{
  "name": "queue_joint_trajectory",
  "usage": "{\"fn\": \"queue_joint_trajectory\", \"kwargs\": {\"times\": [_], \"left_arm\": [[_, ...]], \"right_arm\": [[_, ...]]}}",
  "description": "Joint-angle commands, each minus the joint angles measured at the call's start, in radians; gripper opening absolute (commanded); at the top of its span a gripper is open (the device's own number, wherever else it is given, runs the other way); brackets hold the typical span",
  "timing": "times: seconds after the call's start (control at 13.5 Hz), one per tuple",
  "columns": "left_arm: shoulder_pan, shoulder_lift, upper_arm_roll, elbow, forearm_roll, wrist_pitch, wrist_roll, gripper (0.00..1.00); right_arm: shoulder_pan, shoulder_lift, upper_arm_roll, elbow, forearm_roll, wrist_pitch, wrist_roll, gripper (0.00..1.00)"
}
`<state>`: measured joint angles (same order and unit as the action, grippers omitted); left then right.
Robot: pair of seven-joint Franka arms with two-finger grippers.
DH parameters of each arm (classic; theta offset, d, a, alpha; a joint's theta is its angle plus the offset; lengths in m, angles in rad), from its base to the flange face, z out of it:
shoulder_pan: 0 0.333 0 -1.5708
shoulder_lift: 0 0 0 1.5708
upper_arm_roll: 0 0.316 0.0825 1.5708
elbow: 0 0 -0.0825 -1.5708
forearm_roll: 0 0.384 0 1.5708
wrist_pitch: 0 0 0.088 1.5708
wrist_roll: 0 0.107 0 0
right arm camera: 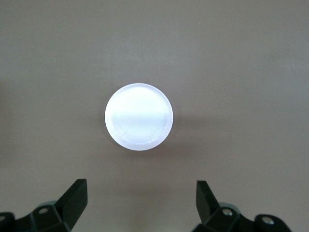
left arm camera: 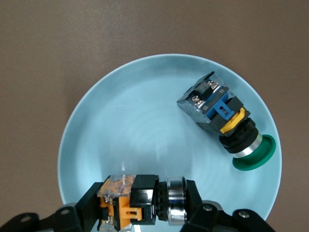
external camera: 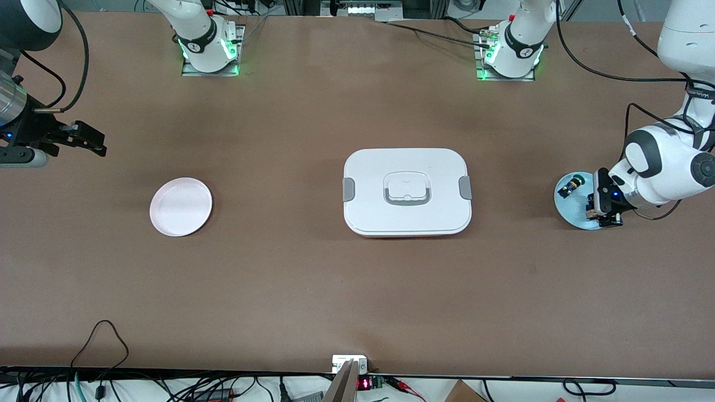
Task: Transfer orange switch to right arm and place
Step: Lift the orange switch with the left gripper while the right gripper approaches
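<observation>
The orange switch is a small black part with an orange band and a silver ring. It sits between the fingers of my left gripper, which is shut on it at the edge of the light blue plate. In the front view the left gripper is low over that plate at the left arm's end of the table. My right gripper is open and empty, up in the air at the right arm's end. Its wrist view shows the gripper spread wide, above the table beside the pale pink plate.
A black switch with a green cap lies on the blue plate; it also shows in the front view. A white lidded box stands mid-table. The pale pink plate lies toward the right arm's end.
</observation>
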<state>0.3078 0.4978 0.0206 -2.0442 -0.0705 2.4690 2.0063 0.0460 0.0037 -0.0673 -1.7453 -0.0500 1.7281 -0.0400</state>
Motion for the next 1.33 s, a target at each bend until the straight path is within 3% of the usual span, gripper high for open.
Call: {"fn": "queue_joint_trajectory", "kwargs": {"times": [0.0, 0.15, 0.3, 0.59, 0.74, 0.89, 1.03, 1.26], "left_arm": [[-0.002, -0.051, -0.010, 0.018, -0.098, -0.065, -0.068, 0.00], [-0.007, -0.064, -0.034, 0.032, -0.173, -0.096, -0.098, 0.00], [-0.016, -0.077, -0.077, 0.088, -0.311, -0.235, -0.095, 0.00], [-0.049, -0.102, -0.140, 0.140, -0.666, -0.502, -0.086, 0.00], [-0.055, -0.099, -0.189, 0.144, -0.870, -0.574, -0.086, 0.00], [-0.088, -0.102, -0.243, 0.145, -1.042, -0.596, -0.087, 0.00], [-0.136, -0.110, -0.306, 0.145, -1.251, -0.594, -0.092, 0.00], [-0.263, -0.125, -0.344, 0.147, -1.579, -0.581, -0.106, 0.00]], "right_arm": [[0.002, 0.004, -0.005, 0.020, 0.018, -0.050, 0.009, 1.00], [0.002, -0.001, -0.005, 0.023, 0.047, -0.059, 0.003, 1.00], [0.005, -0.010, -0.005, 0.033, 0.140, -0.065, 0.003, 1.00], [0.005, -0.001, -0.006, 0.032, 0.456, -0.110, 0.005, 1.00], [0.032, 0.037, -0.003, 0.030, 0.627, -0.104, 0.005, 1.00], [0.040, 0.093, -0.003, 0.024, 0.853, -0.116, -0.007, 1.00], [0.058, 0.126, -0.002, 0.024, 0.999, -0.107, -0.056, 1.00], [0.084, 0.189, -0.002, 0.021, 1.241, -0.099, -0.153, 1.00]]}}
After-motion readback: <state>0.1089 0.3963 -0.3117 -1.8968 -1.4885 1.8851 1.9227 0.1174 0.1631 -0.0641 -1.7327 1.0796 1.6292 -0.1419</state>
